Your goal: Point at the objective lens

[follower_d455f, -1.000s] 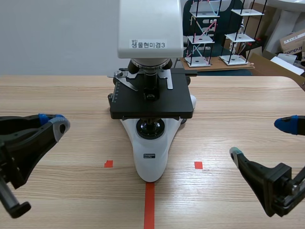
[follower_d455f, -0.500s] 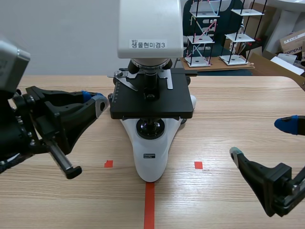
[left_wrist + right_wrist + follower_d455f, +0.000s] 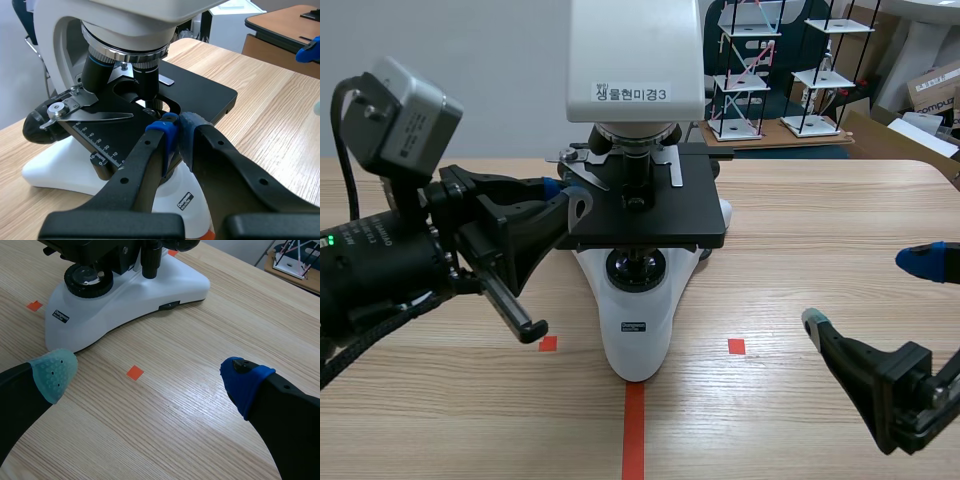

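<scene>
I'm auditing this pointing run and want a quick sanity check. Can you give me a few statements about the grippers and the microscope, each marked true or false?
1. The left gripper has its fingers shut together. True.
2. The right gripper is shut on the microscope. False: it is open, low over the table, and apart from the microscope's base.
3. The left gripper touches the objective lens. False: its tips are by the edge of the stage, and the lens is further in and above them.
4. The objective lens hangs over the opening in the black stage. True.
</scene>
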